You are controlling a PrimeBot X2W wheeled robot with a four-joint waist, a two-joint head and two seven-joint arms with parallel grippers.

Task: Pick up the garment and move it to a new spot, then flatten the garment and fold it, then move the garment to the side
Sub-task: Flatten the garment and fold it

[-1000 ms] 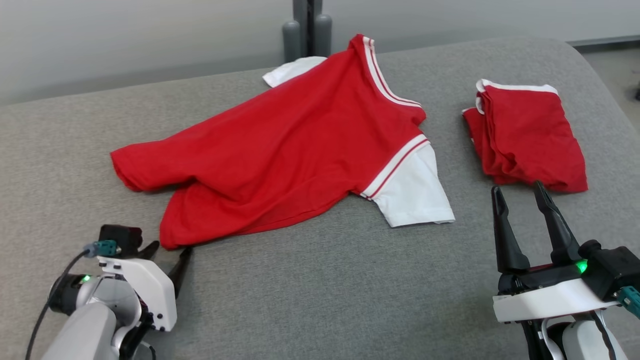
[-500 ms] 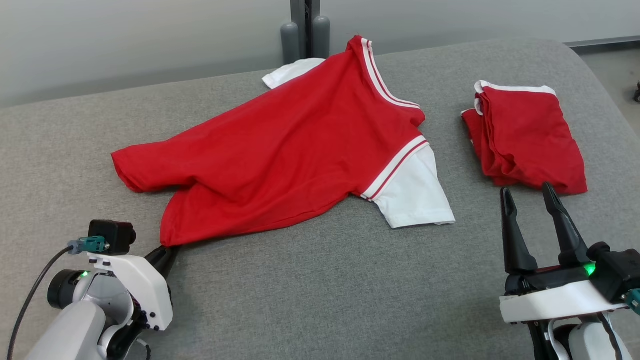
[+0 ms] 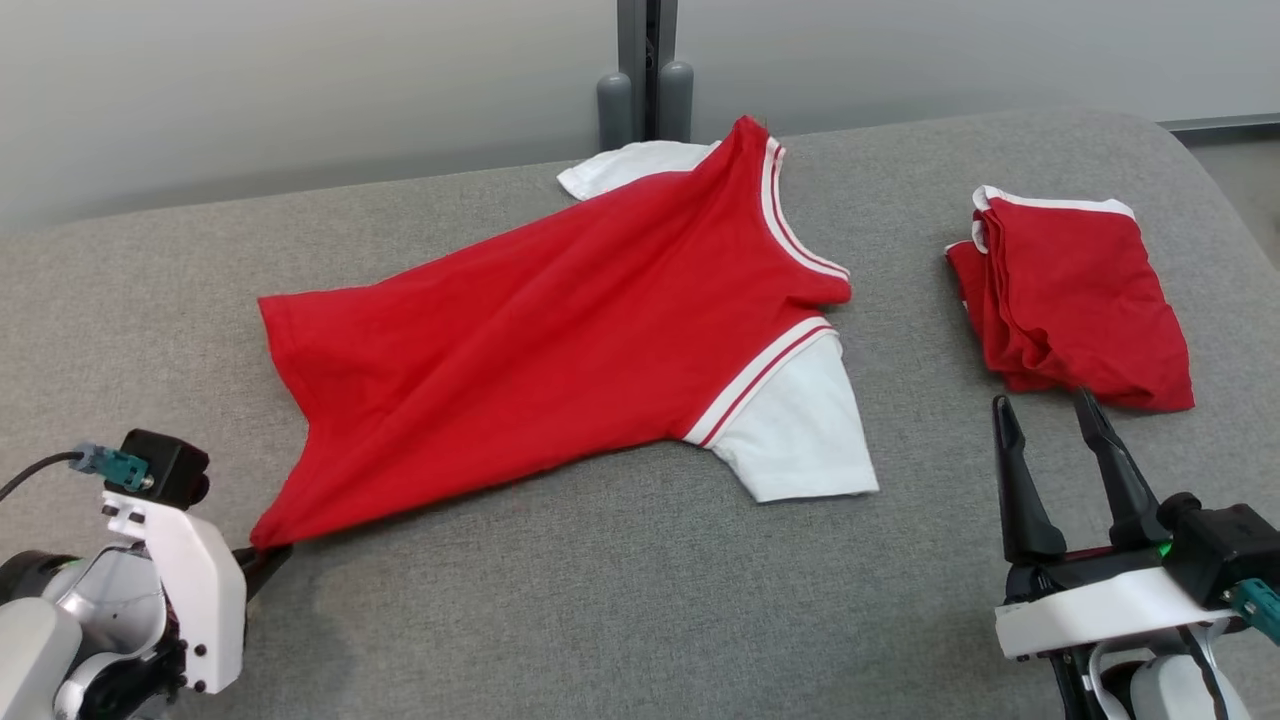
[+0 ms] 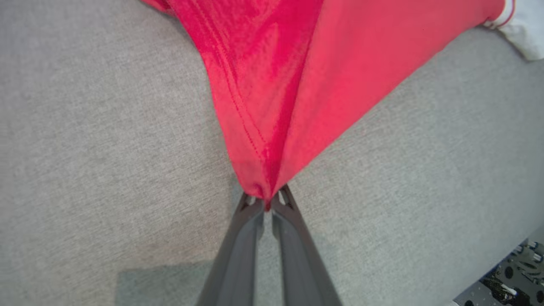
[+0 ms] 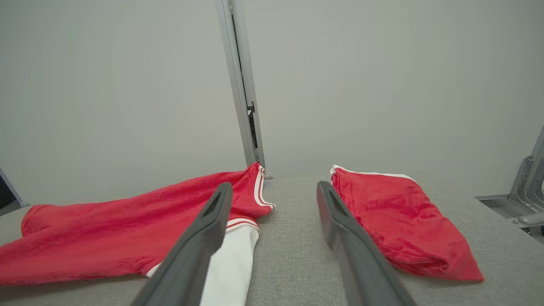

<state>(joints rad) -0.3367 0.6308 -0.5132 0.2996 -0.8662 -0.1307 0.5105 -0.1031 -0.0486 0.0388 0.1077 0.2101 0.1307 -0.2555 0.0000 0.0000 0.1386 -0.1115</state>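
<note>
Vs 1 s ago: left end effector (image 3: 265, 562), open then, now clamped on hem corner of garment (image 3: 560, 330). Cloth lies mid-bench (image 3: 640, 600), pulled taut twd near-left, bunched fold gone. Far white sleeve (image 3: 625, 160) partly hidden behind body. Right end effector (image 3: 1043, 402) open, empty, just short of folded red top (image 3: 1085, 310).

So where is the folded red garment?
The folded red garment lies right in head view, just beyond the right gripper, right of the spread red shirt.

A grey fabric-covered surface (image 3: 620, 620) meets a pale wall (image 3: 300, 90) and metal post (image 3: 646, 40).
</note>
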